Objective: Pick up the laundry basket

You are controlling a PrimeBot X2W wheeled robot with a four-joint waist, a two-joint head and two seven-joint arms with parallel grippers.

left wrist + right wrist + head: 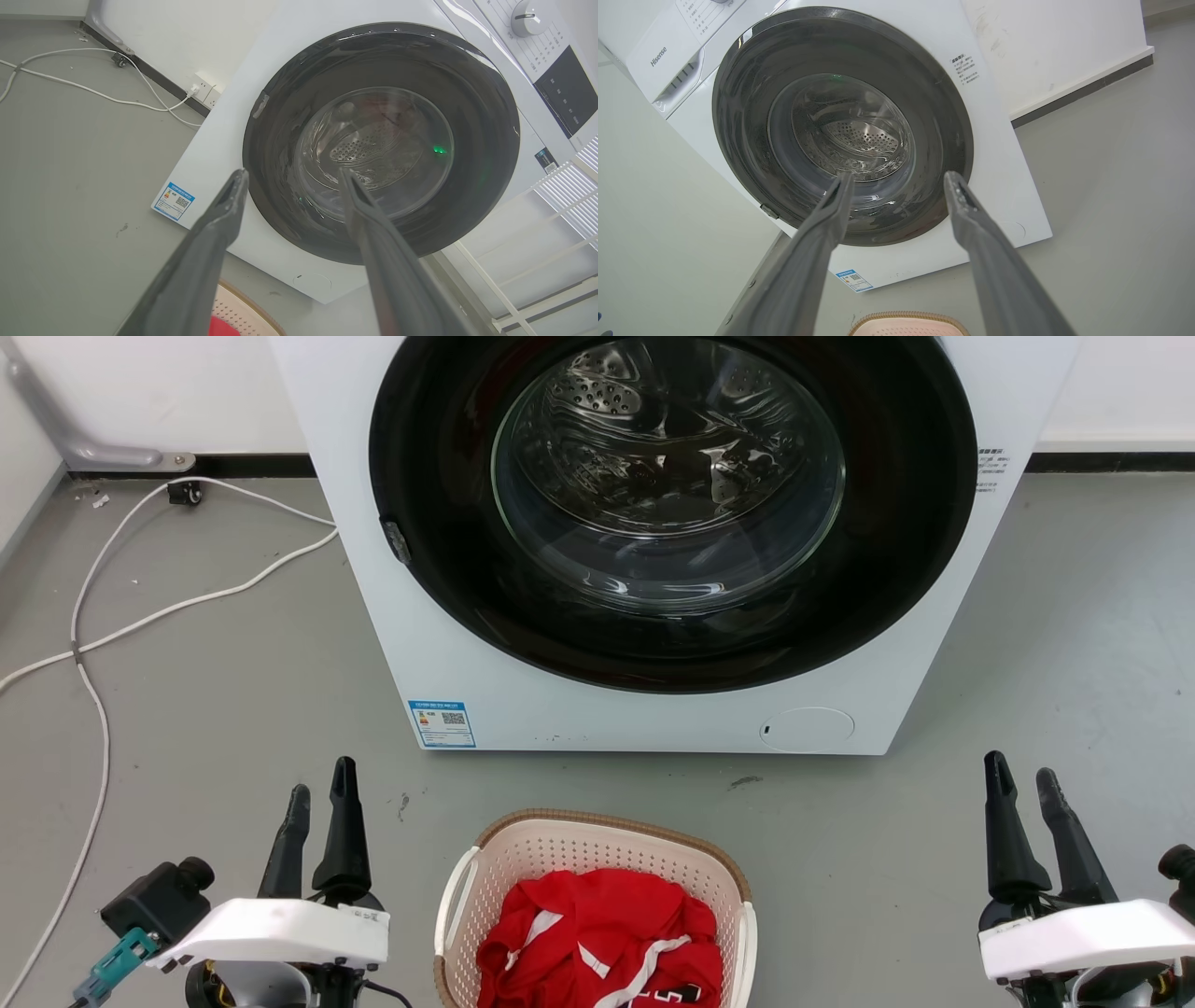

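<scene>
The laundry basket (597, 854), cream-white perforated plastic with a brown woven-look rim and white side handles, sits on the grey floor at the bottom middle of the head view, holding red clothing (602, 933). A corner of its rim shows in the left wrist view (243, 310) and its far rim in the right wrist view (906, 322). My left gripper (322, 791) stands open to the left of the basket, apart from it. My right gripper (1022, 773) stands open well to its right. Both hold nothing; their fingers point toward the washer.
A white front-loading washing machine (467, 663) with a shut round dark door (672, 504) stands just beyond the basket. White cables (93, 625) trail across the floor at the left. A white rack (560, 224) stands beside the washer.
</scene>
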